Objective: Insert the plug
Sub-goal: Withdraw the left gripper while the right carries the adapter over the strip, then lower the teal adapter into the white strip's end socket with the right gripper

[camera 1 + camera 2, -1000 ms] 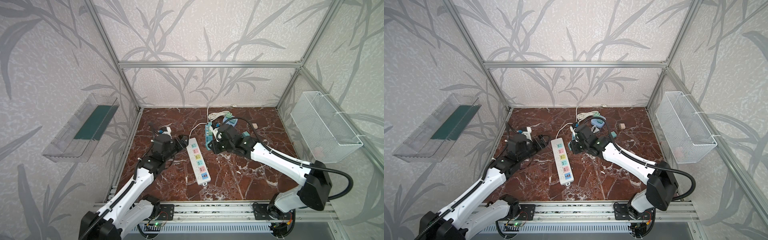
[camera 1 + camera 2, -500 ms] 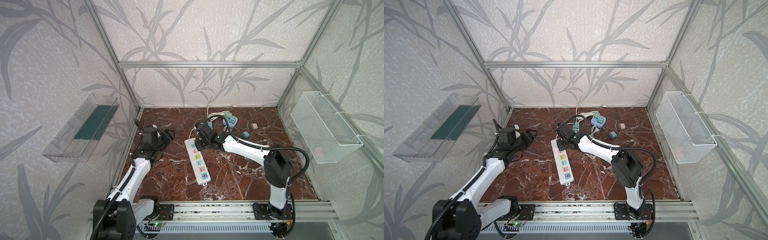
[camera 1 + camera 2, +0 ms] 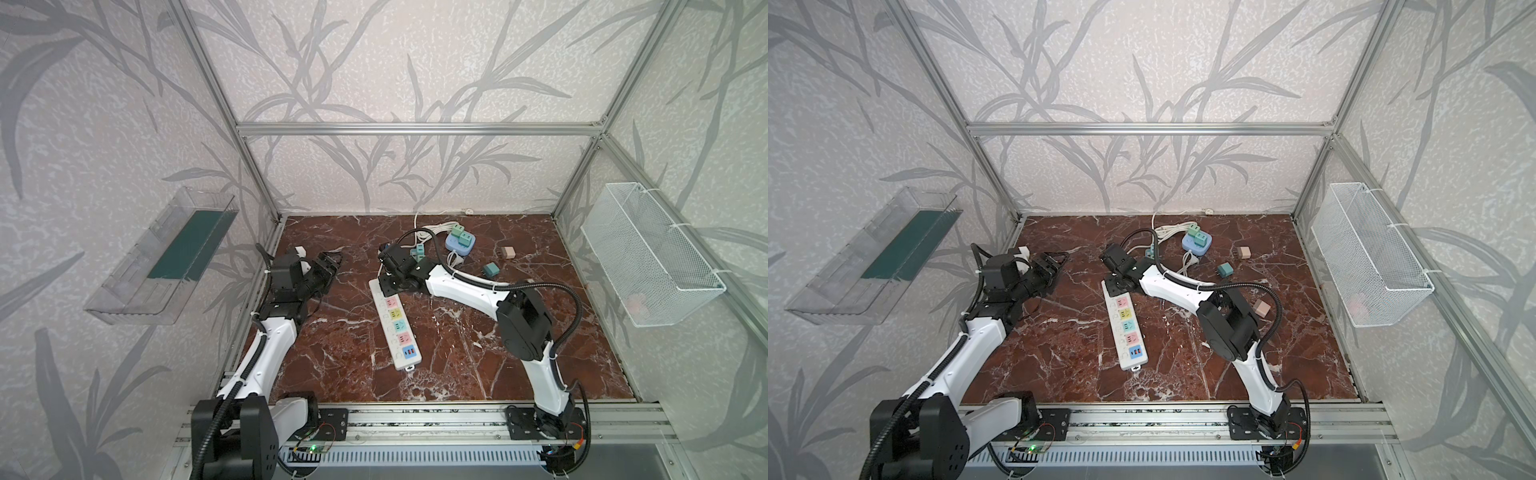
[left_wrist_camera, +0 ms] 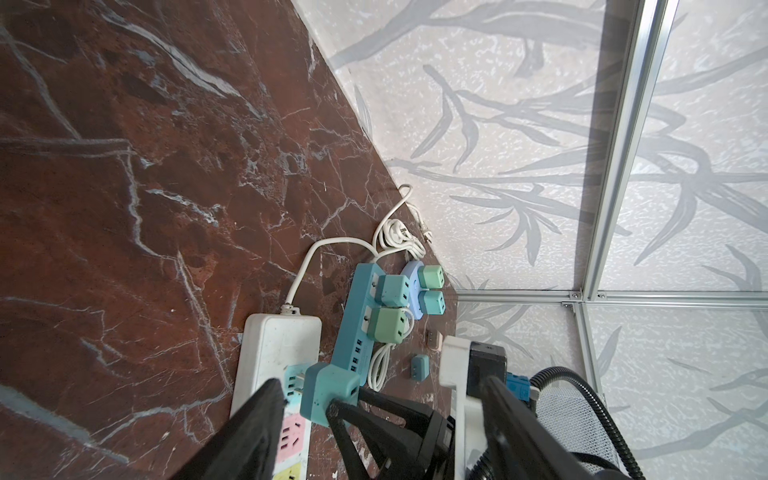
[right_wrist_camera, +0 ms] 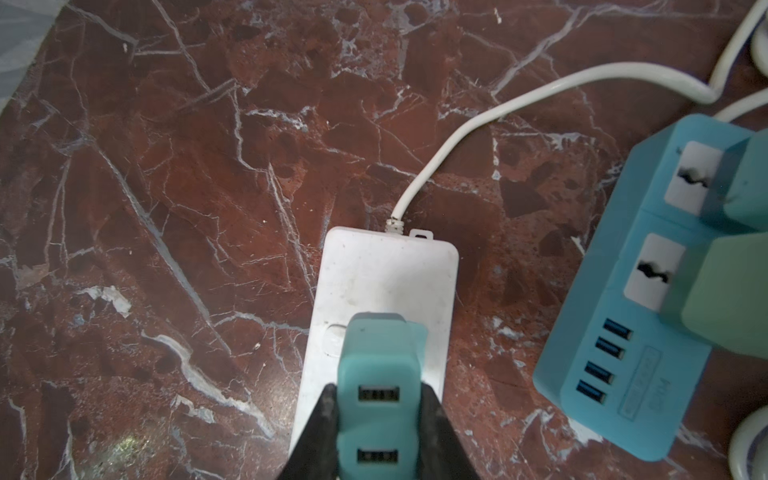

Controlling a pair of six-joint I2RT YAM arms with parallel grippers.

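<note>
A teal plug [image 5: 378,374] with two USB ports is pinched between the black fingers [image 5: 320,432] of my right gripper [image 5: 378,399], which is shut on it. In the left wrist view the plug [image 4: 330,390] sits at the far-end teal socket of the white power strip [image 4: 270,349], with its prongs still showing. In both top views the right gripper [image 3: 388,282] [image 3: 1117,284] hides the plug over the strip's far end [image 3: 395,324] [image 3: 1127,328]. My left gripper [image 3: 332,264] [image 3: 1059,259] hangs left of the strip, open and holding nothing; its fingers [image 4: 257,424] frame the scene.
A blue power strip [image 5: 623,332] [image 4: 357,332] carrying green and teal plugs lies just right of the white one. Behind are a round blue socket [image 3: 459,243], a loose teal plug [image 3: 490,270] and beige plugs [image 3: 507,252] [image 3: 1262,308]. A wire basket [image 3: 648,257] hangs at the right, a clear tray [image 3: 166,257] at the left.
The right arm has carried the plug leftward to the white strip's far end. The left arm has drawn back left, away from the strip, its jaws somewhat narrower.
</note>
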